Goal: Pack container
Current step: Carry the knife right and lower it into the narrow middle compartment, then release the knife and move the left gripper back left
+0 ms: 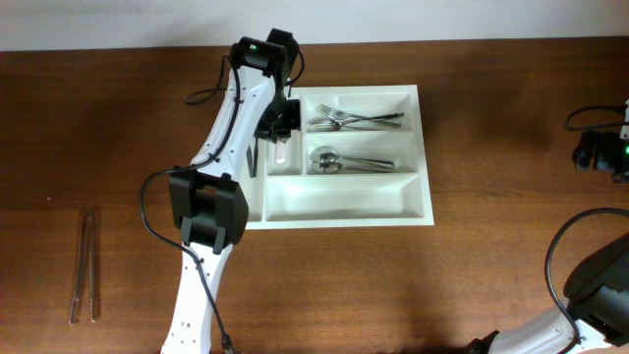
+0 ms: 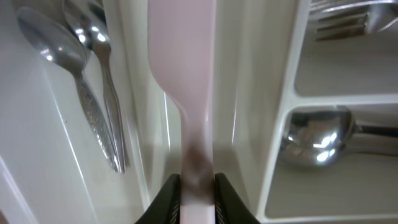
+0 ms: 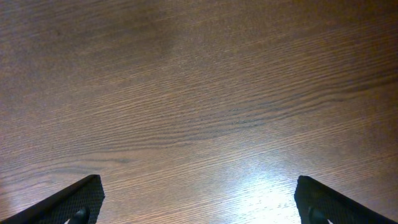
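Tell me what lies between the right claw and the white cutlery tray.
Only bare wooden table, seen in the overhead view, from the cutlery tray's right rim out to the right claw.

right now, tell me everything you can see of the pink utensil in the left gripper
The pink utensil is pale, smooth and flat, plastic or silicone by its look: a broad blade narrowing at a curved shoulder to a slim handle. The left gripper is shut on the handle, one finger on each side. It lies lengthwise along a narrow compartment of the white tray, next to the one holding spoons. Whether it touches the floor is unclear.
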`<state>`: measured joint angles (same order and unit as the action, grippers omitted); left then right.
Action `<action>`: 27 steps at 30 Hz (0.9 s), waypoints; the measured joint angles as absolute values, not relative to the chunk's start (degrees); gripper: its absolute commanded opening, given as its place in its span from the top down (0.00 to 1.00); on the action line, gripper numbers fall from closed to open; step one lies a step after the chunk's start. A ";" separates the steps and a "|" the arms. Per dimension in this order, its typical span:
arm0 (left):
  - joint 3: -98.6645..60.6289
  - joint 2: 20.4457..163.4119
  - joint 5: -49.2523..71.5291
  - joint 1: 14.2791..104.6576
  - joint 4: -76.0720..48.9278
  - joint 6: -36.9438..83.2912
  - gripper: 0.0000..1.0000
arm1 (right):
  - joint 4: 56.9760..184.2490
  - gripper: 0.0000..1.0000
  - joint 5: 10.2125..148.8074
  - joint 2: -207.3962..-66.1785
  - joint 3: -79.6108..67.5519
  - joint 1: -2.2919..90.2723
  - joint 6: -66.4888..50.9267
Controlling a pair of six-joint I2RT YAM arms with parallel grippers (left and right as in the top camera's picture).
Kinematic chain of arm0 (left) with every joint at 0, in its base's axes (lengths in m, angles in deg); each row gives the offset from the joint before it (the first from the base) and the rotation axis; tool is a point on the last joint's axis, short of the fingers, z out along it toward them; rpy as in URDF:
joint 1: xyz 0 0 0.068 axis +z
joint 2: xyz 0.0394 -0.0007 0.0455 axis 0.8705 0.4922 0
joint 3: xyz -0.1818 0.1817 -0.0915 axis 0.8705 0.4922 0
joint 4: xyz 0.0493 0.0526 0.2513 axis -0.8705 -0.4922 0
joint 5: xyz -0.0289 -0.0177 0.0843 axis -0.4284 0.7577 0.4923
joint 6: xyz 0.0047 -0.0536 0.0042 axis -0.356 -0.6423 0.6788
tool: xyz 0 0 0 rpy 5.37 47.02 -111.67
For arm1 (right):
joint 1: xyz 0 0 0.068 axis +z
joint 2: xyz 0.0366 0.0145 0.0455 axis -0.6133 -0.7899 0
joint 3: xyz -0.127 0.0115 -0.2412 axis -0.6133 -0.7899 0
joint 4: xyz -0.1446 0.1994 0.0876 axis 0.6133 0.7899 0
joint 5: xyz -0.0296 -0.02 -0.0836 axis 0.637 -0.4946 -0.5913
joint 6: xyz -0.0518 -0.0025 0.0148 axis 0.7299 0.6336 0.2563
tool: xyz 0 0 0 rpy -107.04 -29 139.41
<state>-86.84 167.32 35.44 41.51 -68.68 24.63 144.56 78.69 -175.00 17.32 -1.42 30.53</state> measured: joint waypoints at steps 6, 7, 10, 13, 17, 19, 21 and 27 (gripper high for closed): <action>-84.17 167.32 35.73 41.51 -66.00 24.63 0.92 | 144.56 0.01 78.69 -174.98 17.32 -1.42 30.53; -83.69 167.32 35.68 41.51 -65.65 24.63 0.92 | 144.56 0.01 78.69 -175.00 17.32 -1.42 30.51; -82.80 167.32 35.53 41.51 -65.43 24.63 0.92 | 144.56 0.01 78.69 -174.98 17.32 -1.42 30.51; -82.64 167.32 35.53 41.51 -65.23 24.63 0.82 | 144.56 0.01 78.69 -174.98 17.32 -1.42 30.53; -82.62 167.32 35.51 41.51 -65.21 24.41 0.78 | 144.56 0.01 78.69 -175.00 17.32 -1.42 30.56; -82.62 167.32 35.51 41.51 -65.21 24.41 0.78 | 144.56 0.01 78.69 -174.98 17.32 -1.42 30.51; -82.62 167.32 35.51 41.51 -65.19 24.41 0.78 | 144.56 0.01 78.69 -175.00 17.32 -1.42 30.51; -82.60 167.32 35.51 41.51 -64.40 24.41 0.78 | 144.56 0.01 78.69 -175.00 17.32 -1.42 30.51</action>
